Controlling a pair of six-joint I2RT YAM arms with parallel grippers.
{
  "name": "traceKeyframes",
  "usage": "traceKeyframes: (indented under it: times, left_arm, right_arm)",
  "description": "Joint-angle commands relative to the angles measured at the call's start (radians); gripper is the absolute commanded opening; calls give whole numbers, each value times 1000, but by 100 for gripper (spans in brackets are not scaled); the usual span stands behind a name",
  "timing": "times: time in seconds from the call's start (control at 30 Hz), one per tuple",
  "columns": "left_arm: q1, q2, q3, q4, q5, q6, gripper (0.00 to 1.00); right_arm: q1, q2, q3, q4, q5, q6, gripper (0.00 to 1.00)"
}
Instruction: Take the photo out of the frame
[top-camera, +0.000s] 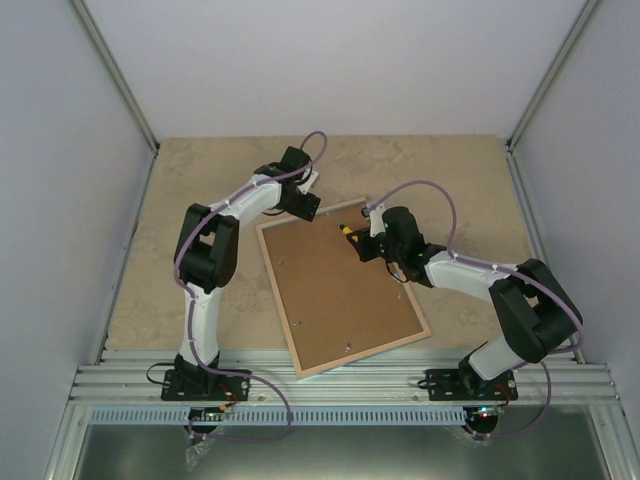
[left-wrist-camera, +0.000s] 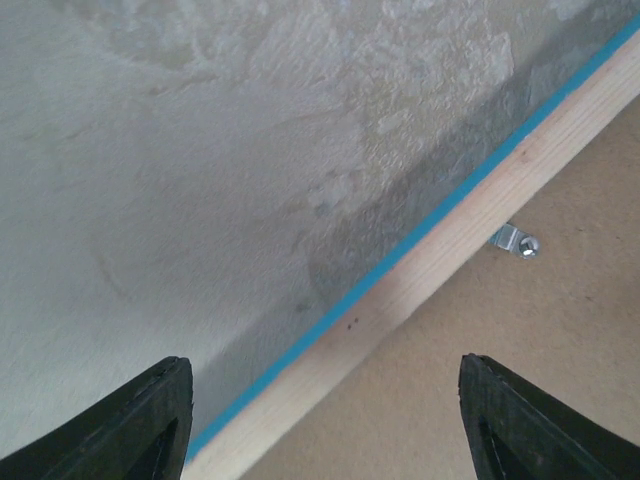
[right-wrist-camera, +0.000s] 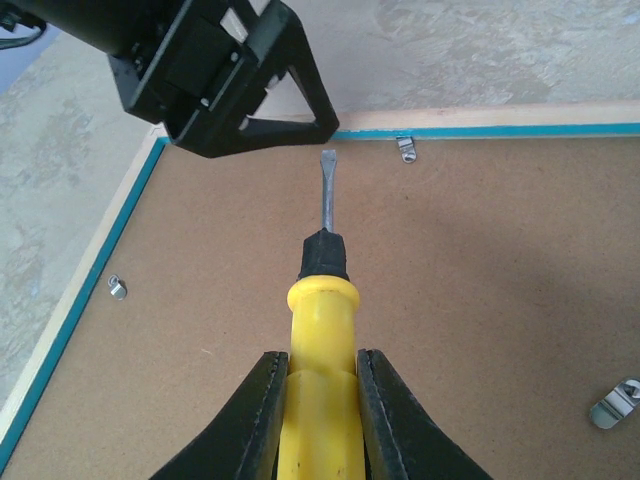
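The frame (top-camera: 340, 295) lies face down on the table, its brown fibreboard back up, with a light wood rim and a turquoise edge. The photo is hidden under the back. My right gripper (top-camera: 364, 246) is shut on a yellow-handled flat screwdriver (right-wrist-camera: 322, 390) and holds it over the back; the blade tip (right-wrist-camera: 326, 170) points toward the frame's far edge. My left gripper (top-camera: 308, 207) is open and empty over the frame's far edge. In the left wrist view its fingers (left-wrist-camera: 150, 425) straddle the wood rim (left-wrist-camera: 440, 260).
Small metal retaining clips sit along the back's edges (right-wrist-camera: 404, 148), (right-wrist-camera: 117, 287), (right-wrist-camera: 615, 402), and one shows in the left wrist view (left-wrist-camera: 517, 241). The left gripper (right-wrist-camera: 220, 70) hangs close beyond the screwdriver tip. Walls enclose the beige table (top-camera: 200, 180) on three sides.
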Motion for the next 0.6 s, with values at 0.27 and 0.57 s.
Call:
traceKeyframes:
  times: [0.27, 0.57]
  left_arm:
    - [13, 141, 88, -57, 75, 80, 72]
    - [17, 138, 74, -74, 66, 55, 46]
  right_arm:
    - [-6, 2, 4, 27, -19, -7, 1]
    - [-5, 5, 7, 24, -22, -7, 0]
